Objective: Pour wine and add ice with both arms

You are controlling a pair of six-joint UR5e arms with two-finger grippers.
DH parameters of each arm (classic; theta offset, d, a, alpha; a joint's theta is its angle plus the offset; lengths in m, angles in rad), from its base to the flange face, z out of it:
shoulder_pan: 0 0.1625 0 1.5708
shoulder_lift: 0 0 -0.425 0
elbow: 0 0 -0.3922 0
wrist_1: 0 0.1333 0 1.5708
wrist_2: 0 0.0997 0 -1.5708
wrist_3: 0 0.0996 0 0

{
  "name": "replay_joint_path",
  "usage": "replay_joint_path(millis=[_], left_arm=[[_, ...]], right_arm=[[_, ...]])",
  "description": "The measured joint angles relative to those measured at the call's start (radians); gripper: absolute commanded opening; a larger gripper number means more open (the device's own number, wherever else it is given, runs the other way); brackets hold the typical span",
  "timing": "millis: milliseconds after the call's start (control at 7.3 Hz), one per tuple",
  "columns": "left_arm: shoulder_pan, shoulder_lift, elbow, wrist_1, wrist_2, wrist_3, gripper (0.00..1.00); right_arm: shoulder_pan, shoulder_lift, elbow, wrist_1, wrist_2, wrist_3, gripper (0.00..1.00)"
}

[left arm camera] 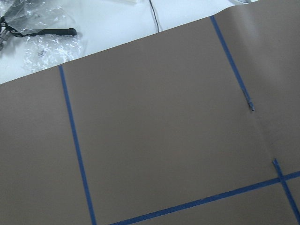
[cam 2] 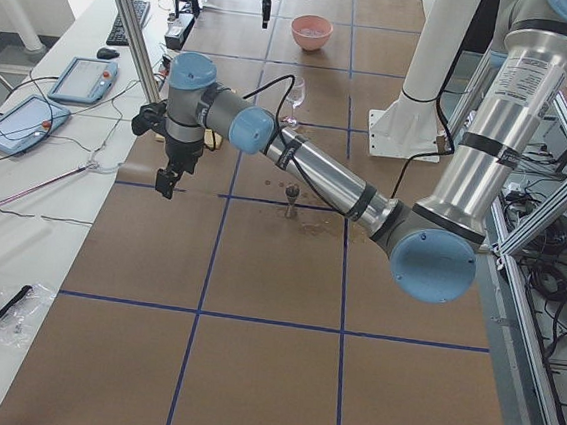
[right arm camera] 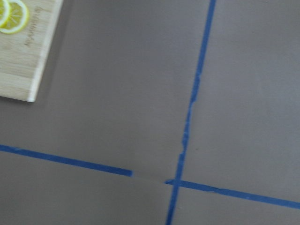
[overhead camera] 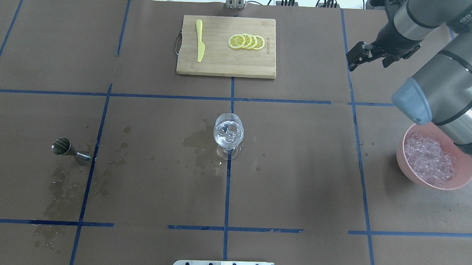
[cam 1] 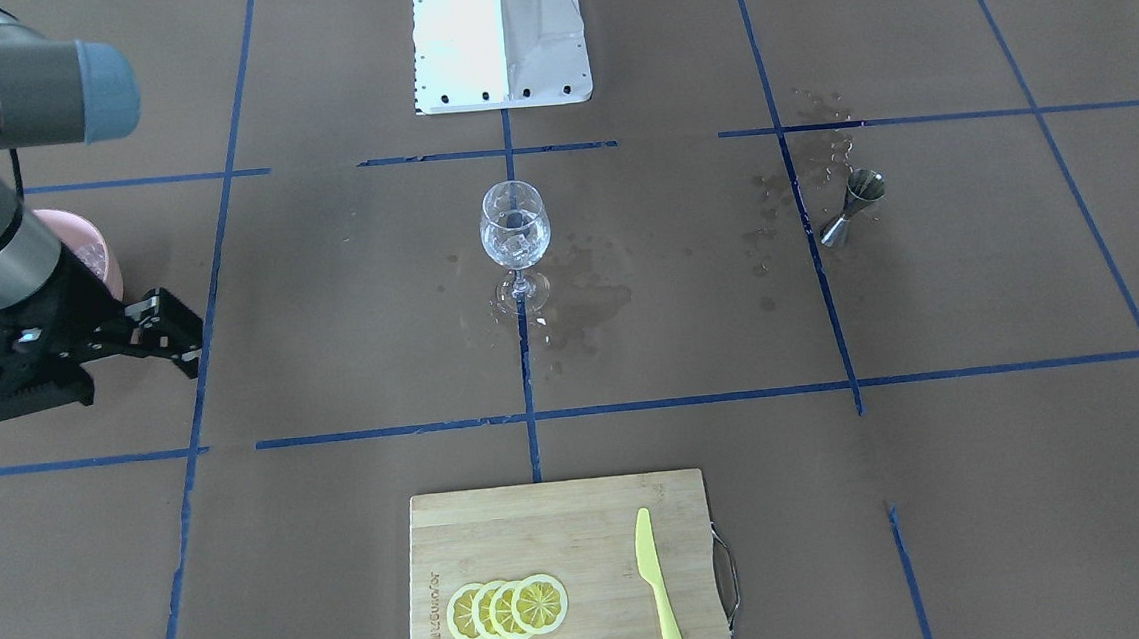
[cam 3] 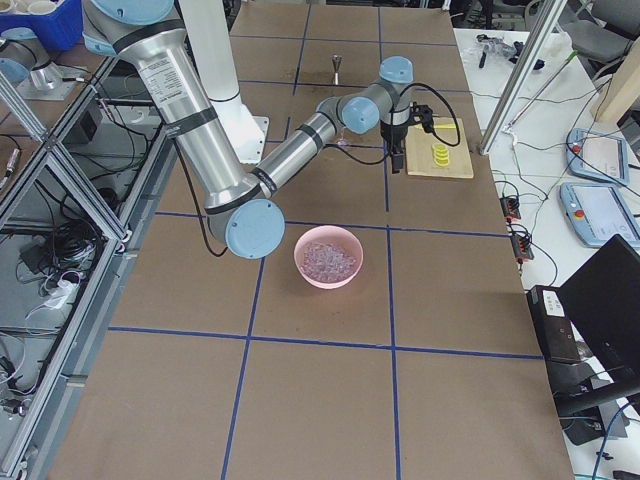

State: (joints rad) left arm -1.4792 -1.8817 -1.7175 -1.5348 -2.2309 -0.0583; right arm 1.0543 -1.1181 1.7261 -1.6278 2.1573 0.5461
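- Farthest from me, the cutting board [cam 1: 544, 522] lies at the table's edge. Lemon slices [cam 1: 507, 607] are fanned on it with a yellow knife [cam 1: 660, 594] beside them. None of that belongs to this job.
- A little further in, the right claw [cam 1: 182, 335] hangs over bare brown paper near the board's corner. Its fingers look parted and there is nothing between them.
- The left claw [cam 2: 169, 179] hangs over bare paper towards the other end of the table. I see it only from the side, so I cannot tell whether it is parted or clenched.
- In the middle, the glass [cam 1: 514, 225] stands upright on a tape line.
- Ice [cam 1: 514, 241] is piled inside the glass. Low in it there seems to be a little wine [cam 1: 528, 255], clear as water and hard to tell from the cubes.
- A wet patch [cam 1: 588, 303] spreads round the foot of the glass.
- Level with the glass, on the robot's left, the measuring cup [cam 1: 852, 206] stands upright among splashes, well apart from the glass.
- On the robot's right, the pink bowl [overhead camera: 422, 180] holds a heap of cubes and is partly hidden by the right arm.
- By my reckoning both the pouring and the icing are done, if messily, since some liquid went on the paper. Neither claw is near anything it would need. What remains looks like little, perhaps a few more cubes or the arms parking.
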Motion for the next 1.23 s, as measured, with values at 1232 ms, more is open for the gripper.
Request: replay_joint_path(millis=[1232], left_arm=[[-0.124, 0.260, 0.084, -0.044, -0.027, 0.152, 1.00]], right_arm=[[0.456, -0.228, -0.185, -0.096, 0.158, -0.729, 1.00]])
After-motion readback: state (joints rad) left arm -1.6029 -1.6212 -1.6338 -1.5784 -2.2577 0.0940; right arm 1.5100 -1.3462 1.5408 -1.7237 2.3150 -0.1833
